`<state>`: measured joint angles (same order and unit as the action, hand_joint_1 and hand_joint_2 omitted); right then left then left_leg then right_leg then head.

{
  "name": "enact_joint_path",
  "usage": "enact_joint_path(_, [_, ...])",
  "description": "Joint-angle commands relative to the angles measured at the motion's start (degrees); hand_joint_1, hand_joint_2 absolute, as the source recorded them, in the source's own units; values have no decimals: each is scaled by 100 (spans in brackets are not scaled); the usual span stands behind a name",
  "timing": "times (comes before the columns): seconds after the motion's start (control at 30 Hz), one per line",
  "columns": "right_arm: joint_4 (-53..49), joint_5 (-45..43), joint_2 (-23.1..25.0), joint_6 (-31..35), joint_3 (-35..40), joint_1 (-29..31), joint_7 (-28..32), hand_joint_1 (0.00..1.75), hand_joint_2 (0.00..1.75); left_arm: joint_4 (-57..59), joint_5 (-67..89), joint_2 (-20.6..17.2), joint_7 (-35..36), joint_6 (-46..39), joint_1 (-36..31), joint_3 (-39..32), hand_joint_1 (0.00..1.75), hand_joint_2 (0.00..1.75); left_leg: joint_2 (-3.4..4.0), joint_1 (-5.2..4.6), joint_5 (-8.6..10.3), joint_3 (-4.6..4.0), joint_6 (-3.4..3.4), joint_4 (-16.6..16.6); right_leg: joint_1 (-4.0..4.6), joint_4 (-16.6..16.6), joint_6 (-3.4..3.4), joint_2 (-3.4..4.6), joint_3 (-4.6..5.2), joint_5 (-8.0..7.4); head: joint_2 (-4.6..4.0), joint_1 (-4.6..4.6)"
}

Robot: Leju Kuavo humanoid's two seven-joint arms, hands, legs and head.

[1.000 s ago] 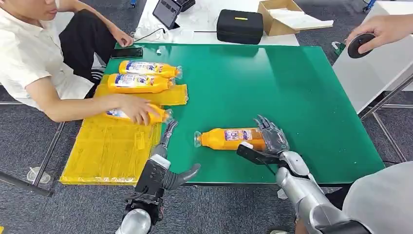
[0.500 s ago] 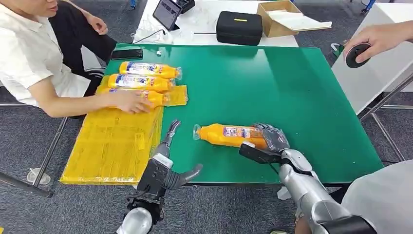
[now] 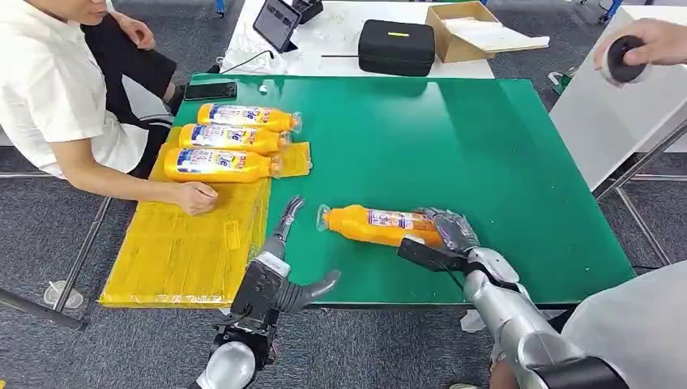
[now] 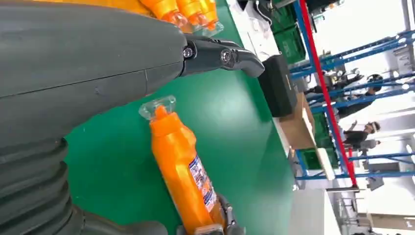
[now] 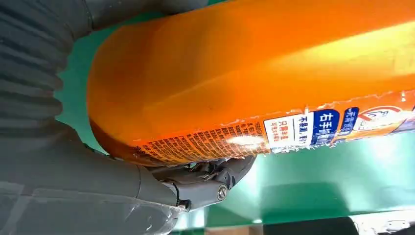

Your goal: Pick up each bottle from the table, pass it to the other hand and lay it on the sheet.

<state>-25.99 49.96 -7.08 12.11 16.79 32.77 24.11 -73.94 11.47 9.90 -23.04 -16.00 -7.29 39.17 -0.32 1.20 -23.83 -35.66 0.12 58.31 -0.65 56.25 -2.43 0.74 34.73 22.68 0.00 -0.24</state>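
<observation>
Head view: the right hand (image 3: 450,235) holds the fat end of an orange bottle (image 3: 377,224) low in the middle, over the green table (image 3: 486,146). The left hand (image 3: 283,259) waits wide apart beside the yellow sheet (image 3: 186,243). Left wrist view: the cap end (image 4: 157,105) rests on the table. Right wrist view: the bottle (image 5: 254,78) hides most fingers.

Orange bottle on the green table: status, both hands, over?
Right hand gripping orange bottle at its base, cap toward left hand. Left hand open, empty, fingers spread. Three bottles already on yellow sheet. Person's fist resting on sheet.
</observation>
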Motion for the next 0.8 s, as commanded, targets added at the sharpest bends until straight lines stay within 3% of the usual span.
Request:
enact_joint_path(0.03, [4, -1093, 444, -192, -795, -519, 827, 175, 175, 356, -1367, 63, -169, 486, 67, -340, 0, 175, -10, -1, 4, 21, 6, -19, 3, -17, 13, -21, -24, 2, 0, 0])
enact_joint_path(0.17, [-602, -1581, 609, -182, -950, -775, 1095, 175, 175, 558, -2108, 67, -28, 744, 222, -430, 0, 175, 4, -1, -1, 15, 2, -13, 2, -9, 11, -3, -16, 1, 0, 0])
enact_joint_path(0.33, [-2634, -2742, 881, -359, -756, -1630, 1132, 175, 175, 729, -3711, -50, -19, 1037, 613, -505, 0, 175, 13, -1, -5, 14, 2, -18, 2, -10, 19, 2, -12, 1, 0, -2])
enact_joint_path(0.5, [-2967, -2948, 879, -336, -659, -1802, 1074, 175, 175, 592, -3843, -105, -133, 916, 681, -465, 0, 175, 15, -4, -11, -21, 3, -7, -1, 5, 19, 5, 21, 8, 0, -2])
enact_joint_path(0.63, [-3822, -3224, 998, -301, -419, -2292, 1073, 175, 175, 362, -4060, -241, -260, 725, 817, -448, 0, 175, -7, 0, -6, -45, 2, -6, 2, 1, 15, -10, 37, 8, 2, 0])
enact_joint_path(0.8, [-4077, -3293, 1132, -370, 53, -2391, 1037, 150, 175, 215, -4343, -233, -230, 1024, 771, -461, 0, 175, 1, -2, -13, -42, 2, -2, 1, 8, 20, -2, 36, 12, 0, 2])
